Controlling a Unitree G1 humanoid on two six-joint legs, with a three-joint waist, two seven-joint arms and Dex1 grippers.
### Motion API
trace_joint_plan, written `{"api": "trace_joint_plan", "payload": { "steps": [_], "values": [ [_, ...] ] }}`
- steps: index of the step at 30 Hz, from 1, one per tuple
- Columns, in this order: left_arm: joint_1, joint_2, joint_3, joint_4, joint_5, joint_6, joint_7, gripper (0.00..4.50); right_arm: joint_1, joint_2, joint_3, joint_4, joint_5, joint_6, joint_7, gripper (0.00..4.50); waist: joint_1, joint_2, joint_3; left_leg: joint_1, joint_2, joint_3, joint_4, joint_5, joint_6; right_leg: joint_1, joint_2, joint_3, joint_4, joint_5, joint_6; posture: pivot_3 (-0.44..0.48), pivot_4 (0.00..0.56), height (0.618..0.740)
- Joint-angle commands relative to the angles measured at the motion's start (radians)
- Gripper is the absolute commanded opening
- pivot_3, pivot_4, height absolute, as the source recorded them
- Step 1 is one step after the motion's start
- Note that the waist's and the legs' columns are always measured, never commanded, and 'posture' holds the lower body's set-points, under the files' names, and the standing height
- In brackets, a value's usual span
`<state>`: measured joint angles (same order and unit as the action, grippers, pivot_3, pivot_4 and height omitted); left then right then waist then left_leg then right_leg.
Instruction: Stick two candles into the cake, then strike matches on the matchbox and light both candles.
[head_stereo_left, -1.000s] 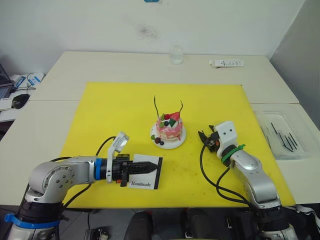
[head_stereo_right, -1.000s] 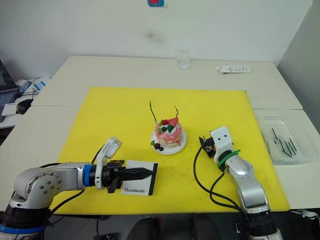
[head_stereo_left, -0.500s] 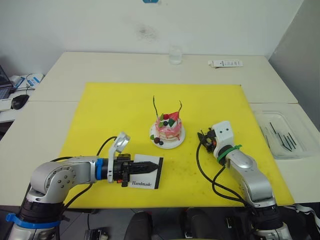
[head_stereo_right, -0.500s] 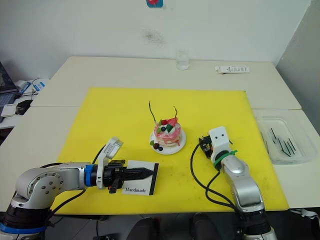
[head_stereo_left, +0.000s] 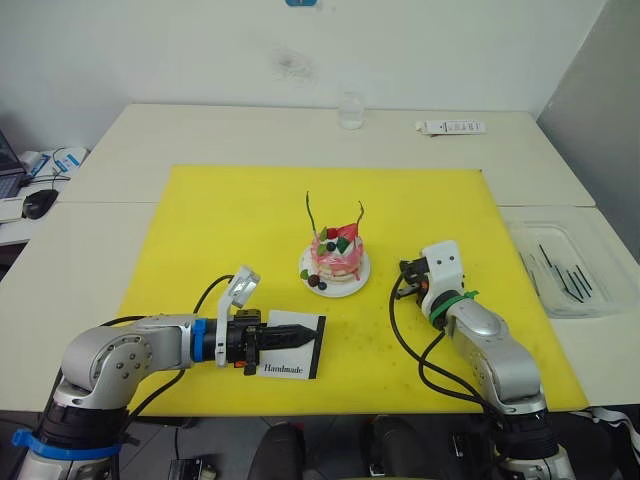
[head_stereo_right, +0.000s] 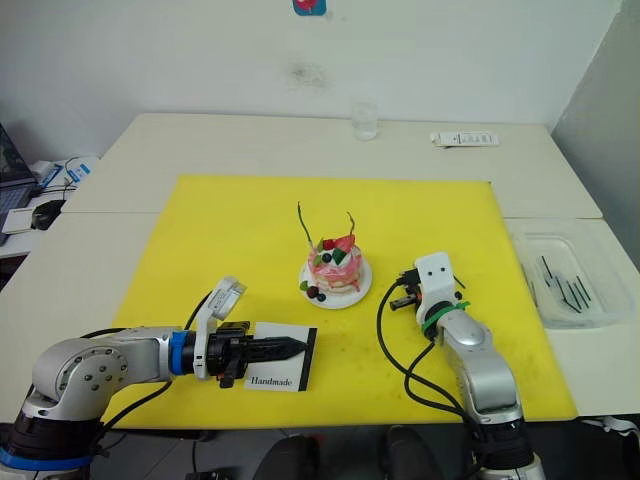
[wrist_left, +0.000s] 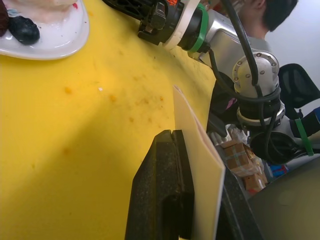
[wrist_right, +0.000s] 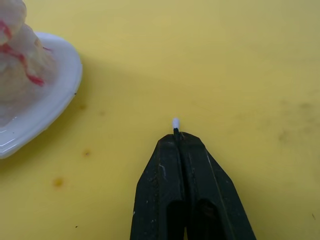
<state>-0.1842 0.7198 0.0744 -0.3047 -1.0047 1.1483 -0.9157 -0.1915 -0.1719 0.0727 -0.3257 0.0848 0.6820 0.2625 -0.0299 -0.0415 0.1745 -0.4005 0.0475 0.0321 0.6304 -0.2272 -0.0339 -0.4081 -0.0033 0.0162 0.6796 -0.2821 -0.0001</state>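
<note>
From the head camera: the cake (head_stereo_left: 337, 258) sits on its white plate (head_stereo_left: 352, 281) at the middle of the yellow mat (head_stereo_left: 220, 230), both candles (head_stereo_left: 312, 213) planted upright in the top. Near-left of it, the left gripper (head_stereo_left: 300, 336) lies low over the mat, its fingers clamped on the matchbox (head_stereo_left: 292, 345), "Handmade" lettering facing up. To the right of the cake, the right gripper (head_stereo_left: 405, 273) hovers just beside the plate, pointing toward it. Spare matches (head_stereo_left: 566, 275) lie in a clear tray (head_stereo_left: 592, 305) at the far right edge.

Left wrist camera now: the black fingers (wrist_left: 162, 190) pinch the matchbox (wrist_left: 202, 172) edge-on, with the plate rim (wrist_left: 55, 47) beyond.

Right wrist camera: fingers (wrist_right: 185, 180) pressed tight together, gripping a match (wrist_right: 175, 125) whose pale tip just pokes out, above the mat and close to the plate (wrist_right: 47, 102).
</note>
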Motion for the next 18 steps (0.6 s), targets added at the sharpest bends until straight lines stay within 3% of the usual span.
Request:
{"api": "trace_joint_plan", "payload": {
  "steps": [1,9,13,18],
  "values": [
    [-0.006,-0.009,0.002,-0.018,0.005,-0.021,0.009,0.0,0.008,-0.041,0.002,-0.095,0.037,-0.025,0.06,0.01,0.0,0.0,0.0,0.0,0.0,0.0,0.0,0.0,0.0,0.0,0.0,0.0,0.0,0.0,0.0,0.0,0.15,0.74],
    [-0.093,-0.095,-0.016,-0.044,0.098,-0.125,0.12,0.0,-0.027,-0.346,-0.021,-0.385,0.17,-0.016,0.35,0.01,0.002,0.001,0.0,0.0,-0.001,-0.001,0.0,0.0,0.0,0.001,0.0,-0.001,0.0,0.0,0.0,0.0,0.15,0.74],
    [-0.131,-0.149,-0.008,-0.065,0.079,-0.118,0.171,0.0,-0.069,-0.497,-0.023,-0.475,0.235,0.006,0.469,0.01,0.001,0.0,0.0,0.0,-0.001,-0.001,0.001,0.0,0.0,0.001,0.001,-0.001,-0.001,0.0,0.0,0.0,0.15,0.74],
    [-0.154,-0.173,-0.019,-0.091,0.066,-0.106,0.186,0.0,-0.132,-0.563,0.04,-0.5,0.243,0.036,0.494,0.01,0.0,0.0,0.0,0.0,-0.001,-0.001,0.001,0.0,0.0,0.001,0.001,-0.001,0.0,0.0,0.0,0.0,0.15,0.74]
  ]
}}
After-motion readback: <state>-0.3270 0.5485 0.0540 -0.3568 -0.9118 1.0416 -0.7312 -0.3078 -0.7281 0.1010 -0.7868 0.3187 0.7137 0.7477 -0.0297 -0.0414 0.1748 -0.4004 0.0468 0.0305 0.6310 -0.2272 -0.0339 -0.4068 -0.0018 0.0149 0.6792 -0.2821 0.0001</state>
